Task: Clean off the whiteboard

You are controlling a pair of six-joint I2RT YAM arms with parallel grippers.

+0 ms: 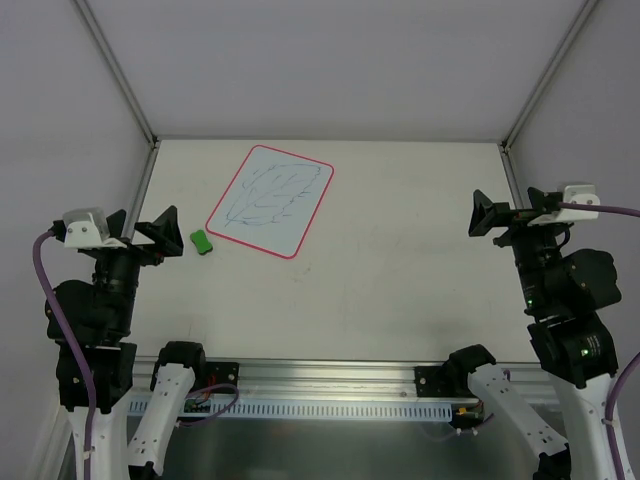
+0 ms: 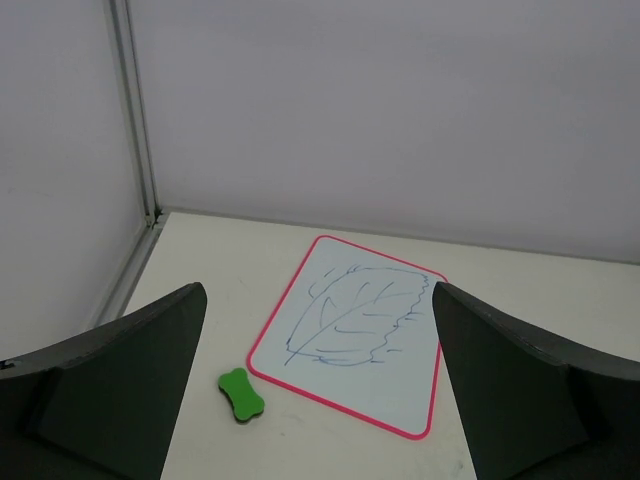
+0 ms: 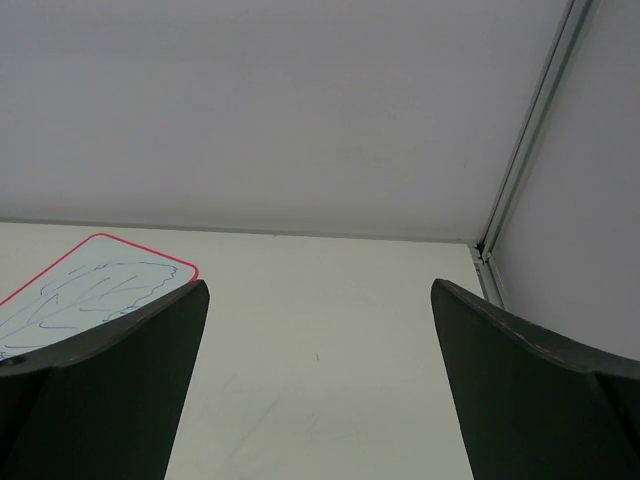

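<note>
The whiteboard point(image 1: 270, 202) lies flat on the pale, matte bench point(image 1: 400, 270), in its far-left part. It is a rounded-corner rectangle with a thin red-pink rim, and its long axis slants from near-left to far-right. A blue pen outline like a veined leaf runs along that axis. A small green bone-shaped block point(image 1: 201, 241) sits just off the whiteboard's near-left corner, not touching. The left gripper point(image 1: 142, 225) hangs left of the whiteboard with its fingers spread and empty. The right gripper point(image 1: 505, 212), well to the whiteboard's right, is likewise parted and holds nothing.

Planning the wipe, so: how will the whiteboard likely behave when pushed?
The whiteboard lies thin and flat on the smooth table, so it probably slides rather than tips. It looks rigid, with no bend showing. Nothing holds it down, so wiping may shift it.
</note>
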